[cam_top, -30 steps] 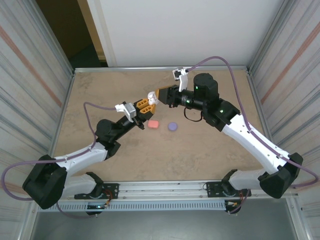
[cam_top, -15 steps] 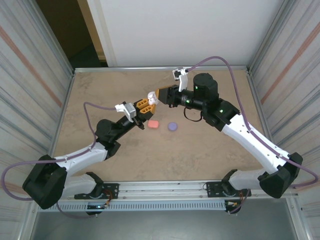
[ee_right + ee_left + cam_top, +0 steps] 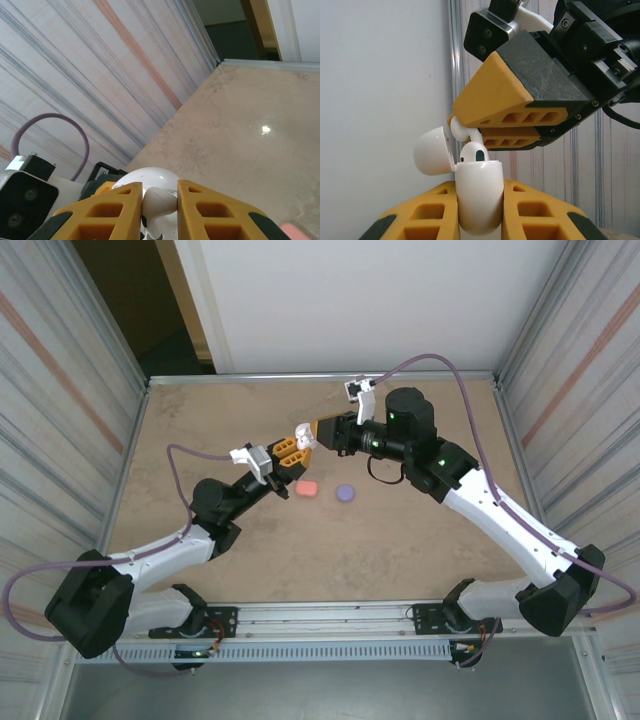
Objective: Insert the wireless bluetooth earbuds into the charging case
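**Bud at the case mouth, both grips tight**

Left gripper (image 3: 479, 215) is clamped narrow on the body of the white case (image 3: 477, 187), bottom centre of the left wrist view. The case stands upright with its lid (image 3: 432, 150) swung open to the left. Right gripper (image 3: 307, 430) is pinched nearly closed on a white bud (image 3: 159, 202), just above the case mouth, mid-frame in the top view and off the table (image 3: 200, 420). A second bud (image 3: 472, 152) looks already seated, though I can't be sure.

Handling, my read:
- The bud is very light, rigid, glossy plastic, so it's slippery and can squirt out of a hard pinch.
- Hold it by the head and keep the stem free to lead into the socket.
- The case is smooth and rounded and may twist in the jaws.
- Grip the case low on its flat sides, clear of the lid hinge.
- Use light seating force only.
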You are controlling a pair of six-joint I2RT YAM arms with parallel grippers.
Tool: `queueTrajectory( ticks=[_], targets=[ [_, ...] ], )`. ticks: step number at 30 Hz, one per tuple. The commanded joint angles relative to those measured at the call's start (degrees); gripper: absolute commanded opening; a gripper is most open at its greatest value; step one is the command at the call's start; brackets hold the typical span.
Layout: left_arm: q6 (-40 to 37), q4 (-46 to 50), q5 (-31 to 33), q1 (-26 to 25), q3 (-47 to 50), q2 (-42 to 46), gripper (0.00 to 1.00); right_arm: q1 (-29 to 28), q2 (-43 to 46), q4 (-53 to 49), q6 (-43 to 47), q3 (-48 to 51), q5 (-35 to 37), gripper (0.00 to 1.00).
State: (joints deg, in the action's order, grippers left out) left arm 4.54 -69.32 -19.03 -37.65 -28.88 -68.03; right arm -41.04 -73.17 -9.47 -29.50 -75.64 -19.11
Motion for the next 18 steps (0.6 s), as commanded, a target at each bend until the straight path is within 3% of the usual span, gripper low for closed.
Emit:
queueTrajectory(
  ticks=[1,18],
  targets=[
    [0.30,-3.34,-0.48,-0.33,-0.82,1.56,0.00,-0.61,-0.31,-0.20,0.37,0.65,0.61,0.23],
    [0.19,-3.36,-0.45,-0.36,-0.39,2.37,0.00,-0.58,-0.55,-0.22,-1.49,1.45,-1.04,0.24]
  ],
)
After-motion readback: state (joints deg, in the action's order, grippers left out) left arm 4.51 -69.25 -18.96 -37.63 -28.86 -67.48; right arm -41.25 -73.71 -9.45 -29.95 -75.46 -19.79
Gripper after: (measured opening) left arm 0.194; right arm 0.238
